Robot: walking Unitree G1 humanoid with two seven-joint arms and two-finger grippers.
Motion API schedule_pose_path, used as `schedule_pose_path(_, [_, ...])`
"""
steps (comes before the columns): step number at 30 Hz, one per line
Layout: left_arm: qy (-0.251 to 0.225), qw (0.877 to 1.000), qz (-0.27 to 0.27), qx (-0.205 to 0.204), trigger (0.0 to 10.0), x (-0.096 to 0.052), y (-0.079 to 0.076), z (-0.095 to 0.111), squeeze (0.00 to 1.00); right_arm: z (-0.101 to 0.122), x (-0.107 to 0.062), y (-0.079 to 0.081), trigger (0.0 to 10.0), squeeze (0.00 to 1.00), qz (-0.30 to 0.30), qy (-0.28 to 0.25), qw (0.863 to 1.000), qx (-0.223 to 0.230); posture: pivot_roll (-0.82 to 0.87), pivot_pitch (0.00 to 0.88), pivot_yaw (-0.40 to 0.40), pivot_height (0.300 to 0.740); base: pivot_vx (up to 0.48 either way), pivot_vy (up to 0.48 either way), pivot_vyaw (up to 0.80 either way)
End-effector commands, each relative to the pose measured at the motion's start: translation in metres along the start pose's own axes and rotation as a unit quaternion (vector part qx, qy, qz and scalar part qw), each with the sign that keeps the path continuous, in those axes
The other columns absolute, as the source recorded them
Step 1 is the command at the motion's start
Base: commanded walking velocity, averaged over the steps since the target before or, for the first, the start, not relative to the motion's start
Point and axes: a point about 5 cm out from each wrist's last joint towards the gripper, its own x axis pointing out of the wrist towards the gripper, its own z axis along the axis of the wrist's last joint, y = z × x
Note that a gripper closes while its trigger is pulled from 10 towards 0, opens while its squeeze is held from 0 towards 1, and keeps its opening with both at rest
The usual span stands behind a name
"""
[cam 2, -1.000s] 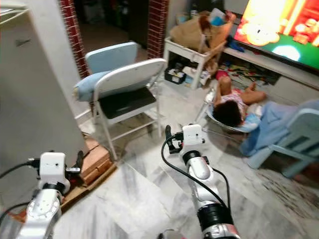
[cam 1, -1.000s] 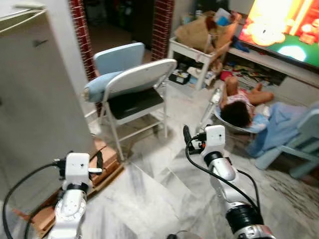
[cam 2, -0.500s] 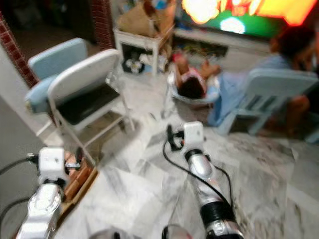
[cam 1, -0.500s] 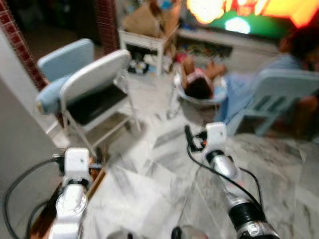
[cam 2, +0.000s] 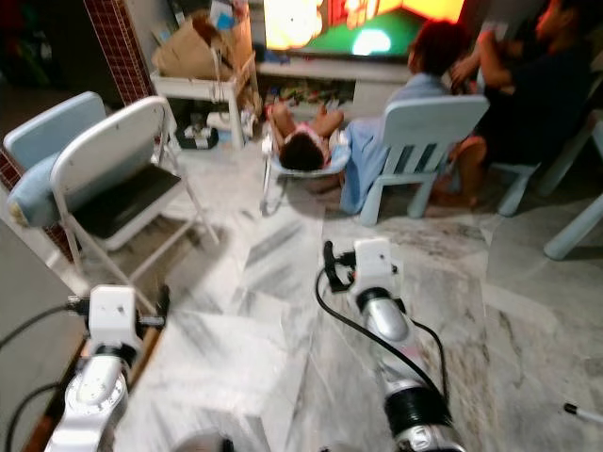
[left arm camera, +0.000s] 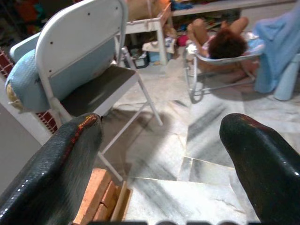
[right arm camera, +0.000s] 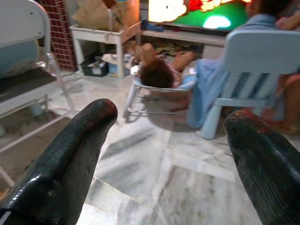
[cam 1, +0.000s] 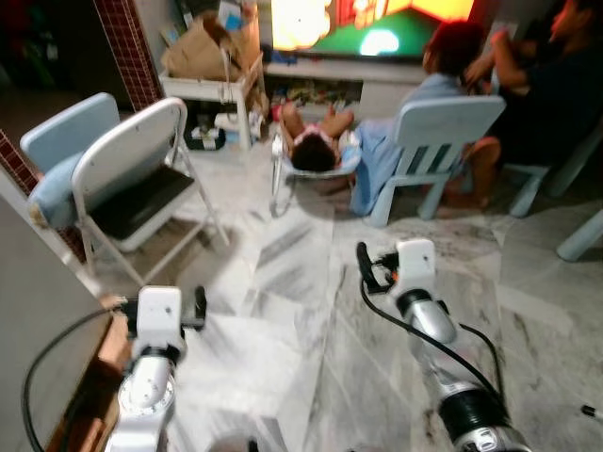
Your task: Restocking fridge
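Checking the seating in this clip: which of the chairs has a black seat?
The white folding chair on the robot's left, metal-framed with a black seat pad. The light blue plastic chair further right has a person sitting on it.

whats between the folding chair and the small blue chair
A bouncer seat with a child in it, on marble floor, between folding chair and blue chair; clearest in eye views.

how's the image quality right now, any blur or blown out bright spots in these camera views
Left eye view: overall soft with motion blur, and the TV screen is blown out with glare. Right eye view: the same blur, the marble floor smeared. Left wrist view: the folding chair fairly sharp; the near pincer fingers loom dark and out of focus.
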Motion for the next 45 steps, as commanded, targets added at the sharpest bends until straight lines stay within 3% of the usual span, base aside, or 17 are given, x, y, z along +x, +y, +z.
schedule_pose_path(1, [-0.003, 1.0, 0.007, 0.005, 10.0, 0.0, 0.004, 0.002, 0.0, 0.003, 0.003, 0.004, 10.0, 0.0, 0.004, -0.004, 1.0, 0.0, 0.02, 0.0, 0.006, 0.74, 0.0, 0.0, 0.0])
schedule_pose_path(9, [-0.018, 1.0, 0.001, 0.017, 10.0, 0.001, 0.006, 0.005, 0.0, 0.004, 0.003, 0.004, 10.0, 0.0, 0.002, -0.004, 1.0, -0.001, 0.02, 0.0, 0.009, 0.74, 0.0, 0.0, 0.0])
schedule_pose_path(17, [-0.034, 0.999, -0.028, -0.001, 10.0, 0.003, 0.005, 0.011, 0.0, 0.007, 0.005, 0.006, 10.0, 0.0, 0.003, -0.007, 1.0, -0.004, 0.01, 0.013, 0.012, 0.74, 0.0, -0.033, -0.47])
schedule_pose_path(29, [-0.035, 0.999, -0.026, 0.004, 10.0, 0.003, 0.006, 0.011, 0.0, 0.005, 0.005, 0.007, 10.0, 0.0, 0.005, -0.003, 1.0, -0.005, 0.02, 0.015, 0.011, 0.74, 0.0, -0.286, -0.62])
schedule_pose_path(39, [-0.033, 0.999, -0.019, 0.005, 10.0, 0.005, 0.007, 0.01, 0.0, 0.005, 0.005, 0.009, 10.0, 0.0, 0.011, -0.006, 1.0, -0.006, 0.02, 0.015, 0.01, 0.74, 0.0, -0.154, 0.0])
schedule_pose_path(45, [-0.029, 0.999, 0.003, 0.023, 10.0, 0.006, 0.015, 0.01, 0.0, 0.006, 0.003, 0.01, 10.0, 0.0, 0.026, -0.008, 1.0, -0.006, 0.04, 0.019, 0.011, 0.74, 0.0, 0.0, 0.0])
